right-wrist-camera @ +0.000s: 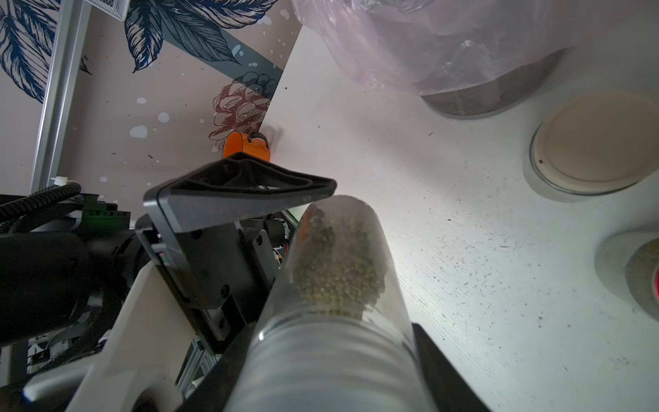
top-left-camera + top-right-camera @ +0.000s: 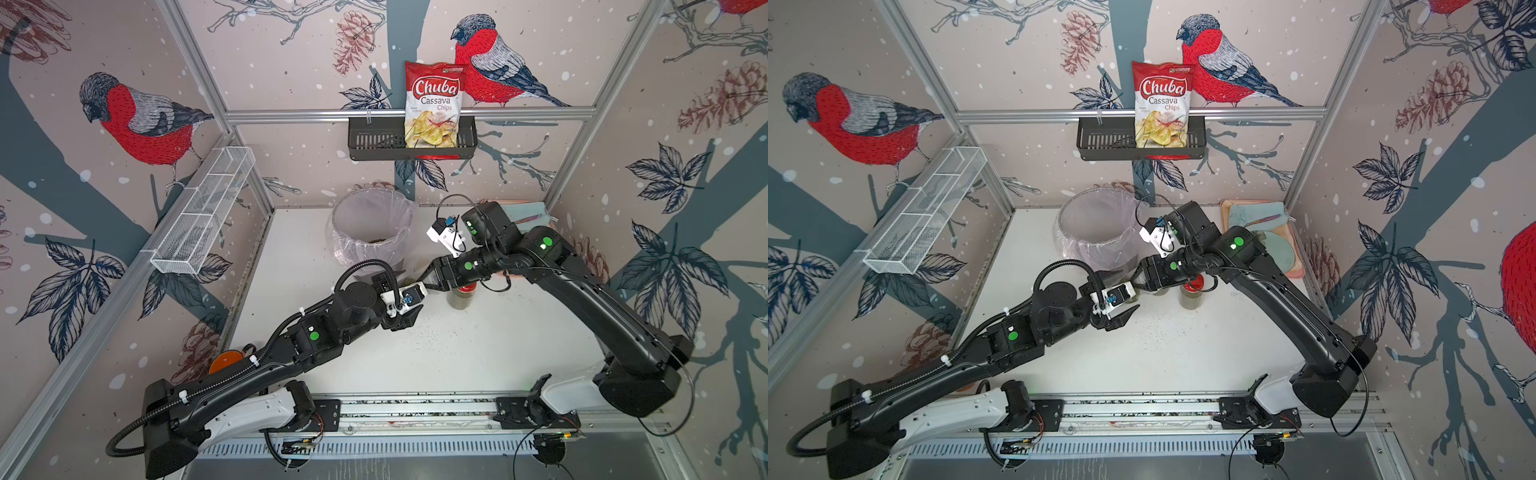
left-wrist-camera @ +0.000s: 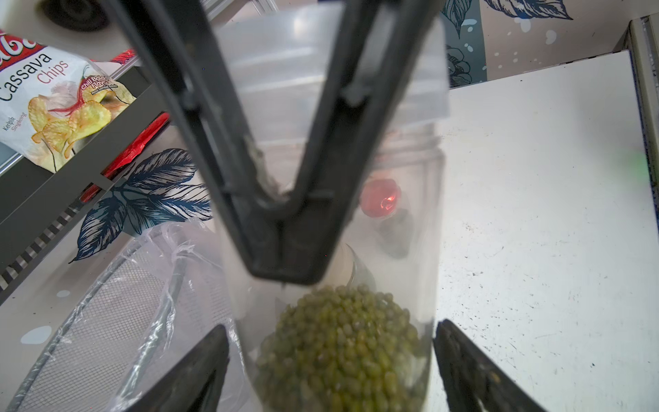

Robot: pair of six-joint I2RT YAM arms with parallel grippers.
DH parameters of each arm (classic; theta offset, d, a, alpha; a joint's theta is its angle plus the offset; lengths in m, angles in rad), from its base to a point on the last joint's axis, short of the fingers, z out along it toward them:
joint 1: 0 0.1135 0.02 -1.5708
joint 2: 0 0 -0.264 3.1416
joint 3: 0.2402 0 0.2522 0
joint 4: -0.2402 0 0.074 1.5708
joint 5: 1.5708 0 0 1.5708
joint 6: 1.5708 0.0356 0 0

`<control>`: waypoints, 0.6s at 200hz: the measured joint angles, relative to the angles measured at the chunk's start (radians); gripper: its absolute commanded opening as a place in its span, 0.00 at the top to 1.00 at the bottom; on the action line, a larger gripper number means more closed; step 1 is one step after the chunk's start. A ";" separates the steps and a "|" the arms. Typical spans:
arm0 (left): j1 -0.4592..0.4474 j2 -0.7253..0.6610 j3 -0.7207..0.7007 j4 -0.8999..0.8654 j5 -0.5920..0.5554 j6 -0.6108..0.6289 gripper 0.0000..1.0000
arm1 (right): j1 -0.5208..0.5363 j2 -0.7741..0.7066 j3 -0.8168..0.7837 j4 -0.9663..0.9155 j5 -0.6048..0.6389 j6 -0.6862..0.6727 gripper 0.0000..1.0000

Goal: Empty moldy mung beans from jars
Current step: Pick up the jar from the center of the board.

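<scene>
We see the clear jar (image 1: 338, 257) held on its side over the counter (image 2: 478, 353), just in front of the lined grey bin (image 2: 374, 224). The right gripper (image 1: 333, 342) has its fingers (image 1: 442, 371) closed on the jar's threaded neck, one on either side. The mung beans (image 3: 338, 356) sit heaped at the jar's bottom end, which points toward the left gripper (image 3: 331, 328). The left gripper's fingers (image 3: 474, 371) stand wide apart and straddle that bottom end. We cannot make out whether they press on it. Two more jars stand upright on the counter near the right arm. The beige-lidded jar (image 1: 595, 142) is closer to the bin. The red-lidded jar (image 2: 461, 295) is just beyond it, with green grains showing through its wall. Dark specks dot the counter around them. An orange cup (image 1: 246, 146) sits at the counter's edge against the wall, behind the left arm.
</scene>
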 measured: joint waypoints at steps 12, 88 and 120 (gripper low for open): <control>0.000 -0.003 -0.002 0.000 -0.002 0.000 0.12 | 0.009 0.000 0.000 0.000 -0.008 0.000 0.49; 0.000 -0.009 -0.010 0.009 -0.004 -0.003 0.27 | 0.020 -0.002 -0.003 0.030 -0.040 0.000 0.50; 0.000 -0.009 -0.010 0.007 -0.015 -0.018 0.34 | 0.020 -0.003 -0.012 0.043 -0.045 0.000 0.50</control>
